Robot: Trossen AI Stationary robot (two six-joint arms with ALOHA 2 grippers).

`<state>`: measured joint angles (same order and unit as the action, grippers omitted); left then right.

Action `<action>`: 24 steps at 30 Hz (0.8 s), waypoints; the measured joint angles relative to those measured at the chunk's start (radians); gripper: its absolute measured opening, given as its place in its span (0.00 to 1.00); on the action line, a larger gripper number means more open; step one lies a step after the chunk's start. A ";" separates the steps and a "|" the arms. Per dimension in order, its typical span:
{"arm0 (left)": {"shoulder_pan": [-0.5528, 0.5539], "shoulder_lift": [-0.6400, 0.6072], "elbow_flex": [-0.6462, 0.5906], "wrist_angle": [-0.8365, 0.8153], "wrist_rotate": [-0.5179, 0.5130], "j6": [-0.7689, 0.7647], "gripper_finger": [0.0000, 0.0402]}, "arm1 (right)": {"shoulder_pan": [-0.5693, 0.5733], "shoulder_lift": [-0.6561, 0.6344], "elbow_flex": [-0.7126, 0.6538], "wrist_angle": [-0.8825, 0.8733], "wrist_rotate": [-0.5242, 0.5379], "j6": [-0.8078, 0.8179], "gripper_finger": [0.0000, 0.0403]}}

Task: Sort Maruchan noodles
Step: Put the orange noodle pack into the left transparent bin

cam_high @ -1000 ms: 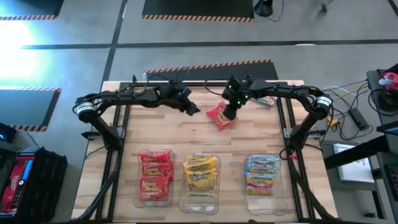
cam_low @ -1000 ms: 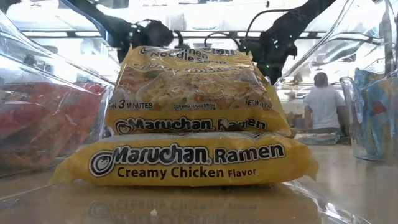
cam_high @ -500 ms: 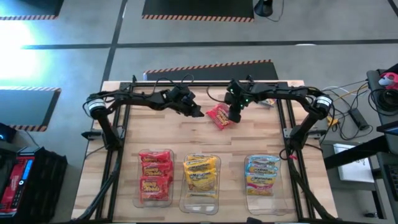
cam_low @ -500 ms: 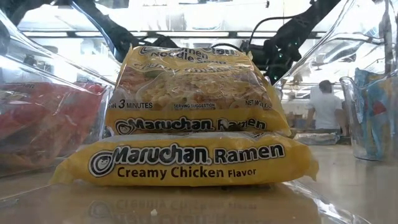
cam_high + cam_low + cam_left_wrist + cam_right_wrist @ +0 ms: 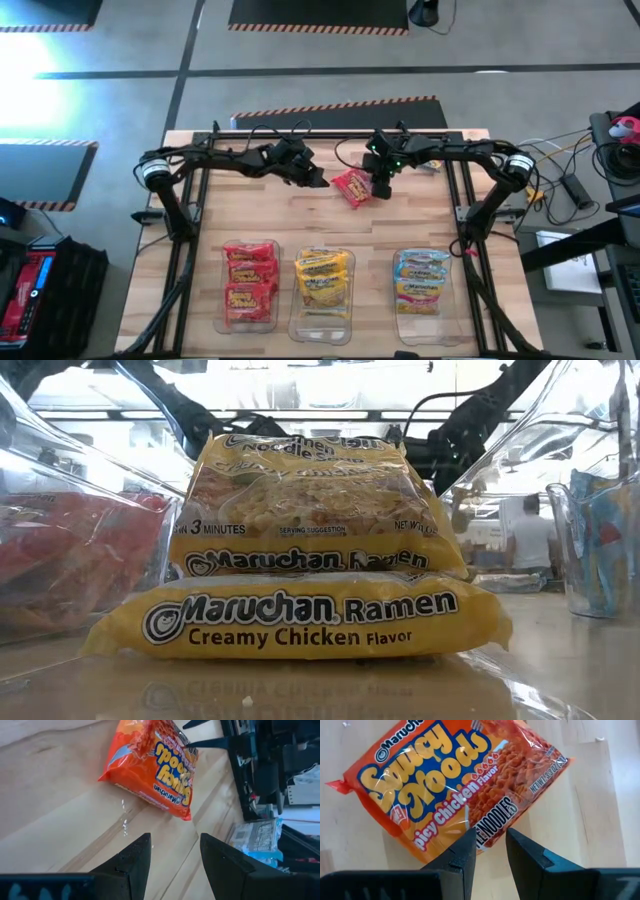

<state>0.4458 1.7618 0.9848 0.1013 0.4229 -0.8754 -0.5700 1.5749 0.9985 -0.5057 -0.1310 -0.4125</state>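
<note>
Bare wood (image 5: pixel 250 205) mid-table; red packet (image 5: pixel 352 187) between both arms, bins (image 5: pixel 322 318) along near edge

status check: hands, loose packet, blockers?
Left hand open, short of red packet. Right hand empty above it, fingers narrowly apart. Packet flat on table, unheld. Nothing blocking.

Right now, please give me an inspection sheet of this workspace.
Surface: wooden table, bare at centre.
Job's things: one red packet loose; red packets in left bin, yellow in middle bin, blue in right bin; a light blue packet at the far right edge.
Clutter: crumbs near the loose packet.
Grippers: left gripper open, beside packet; right gripper open, over it, empty.
Cables: wires right of table.
Surroundings: person behind.
</note>
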 joint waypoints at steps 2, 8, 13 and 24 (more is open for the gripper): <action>0.000 0.000 0.000 0.008 0.000 -0.013 0.38 | 0.000 0.000 -0.005 0.012 0.000 0.006 0.24; -0.003 -0.001 0.000 0.012 -0.025 -0.046 0.38 | 0.000 -0.002 -0.062 0.074 -0.001 0.083 0.24; -0.008 0.006 0.000 0.013 -0.047 -0.060 0.38 | 0.002 -0.003 -0.098 0.104 -0.007 0.159 0.24; -0.009 0.103 0.000 0.155 -0.084 -0.116 0.38 | 0.022 -0.001 -0.118 0.207 -0.034 0.247 0.24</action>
<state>0.4366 1.8652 0.9852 0.2564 0.3392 -0.9918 -0.5479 1.5738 0.8805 -0.2986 -0.1646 -0.1651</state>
